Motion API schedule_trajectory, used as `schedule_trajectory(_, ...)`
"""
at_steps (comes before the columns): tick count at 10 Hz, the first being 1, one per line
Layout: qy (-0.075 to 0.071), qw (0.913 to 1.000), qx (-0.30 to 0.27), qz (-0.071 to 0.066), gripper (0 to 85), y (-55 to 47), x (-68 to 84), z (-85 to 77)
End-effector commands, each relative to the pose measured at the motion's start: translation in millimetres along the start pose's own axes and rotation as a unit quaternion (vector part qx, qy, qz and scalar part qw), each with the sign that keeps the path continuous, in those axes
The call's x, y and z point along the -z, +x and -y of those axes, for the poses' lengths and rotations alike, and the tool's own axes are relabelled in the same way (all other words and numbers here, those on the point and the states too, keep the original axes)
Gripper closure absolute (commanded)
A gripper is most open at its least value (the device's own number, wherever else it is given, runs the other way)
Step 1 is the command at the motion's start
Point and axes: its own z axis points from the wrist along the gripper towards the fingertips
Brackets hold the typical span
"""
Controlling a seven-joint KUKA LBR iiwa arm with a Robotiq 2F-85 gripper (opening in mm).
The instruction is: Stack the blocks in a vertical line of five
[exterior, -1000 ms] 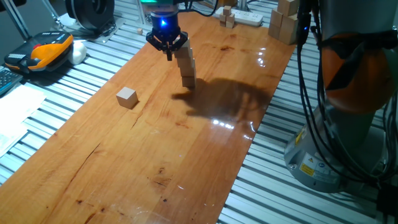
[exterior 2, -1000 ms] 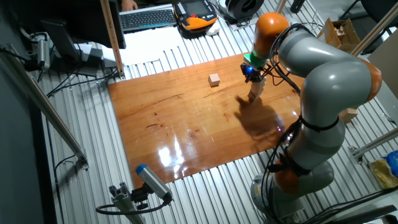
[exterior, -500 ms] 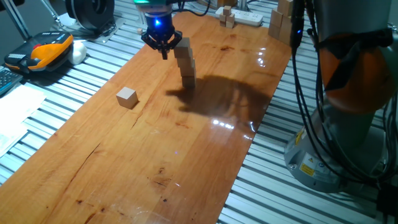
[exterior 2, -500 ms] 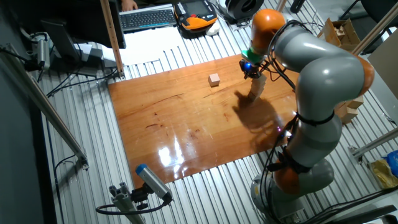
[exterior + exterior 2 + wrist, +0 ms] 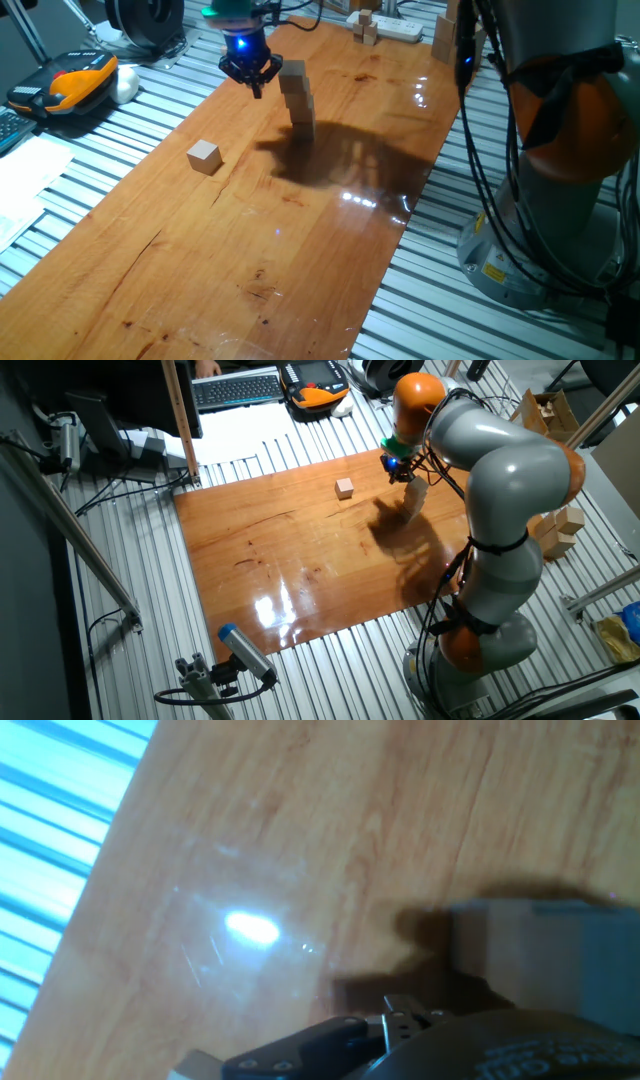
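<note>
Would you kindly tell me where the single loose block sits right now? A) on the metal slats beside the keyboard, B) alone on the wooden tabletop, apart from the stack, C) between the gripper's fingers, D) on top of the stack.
B: the loose block rests by itself on the wooden tabletop, well clear of the stack, while the gripper hangs beside the stack's top holding nothing.

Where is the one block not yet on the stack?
In one fixed view the loose block sits alone on the wooden table, left of the stack and nearer the camera; the pincer hangs between them.
</note>
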Motion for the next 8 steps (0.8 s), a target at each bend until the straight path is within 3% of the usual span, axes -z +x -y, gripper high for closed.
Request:
schedule_trajectory(1,0.000,1.0000,0.003,0.000,85.0,-5.6,-2.5,-2.6)
schedule_trajectory(3,0.001,0.9999,0.011,0.003,85.0,-12.7,-6.3,-6.0)
schedule_trajectory(6,0.005,0.9998,0.016,0.005,85.0,-14.8,-6.2,-5.6)
schedule_trajectory(8,-0.005,0.9996,0.029,-0.004,85.0,-28.4,-4.8,-4.9)
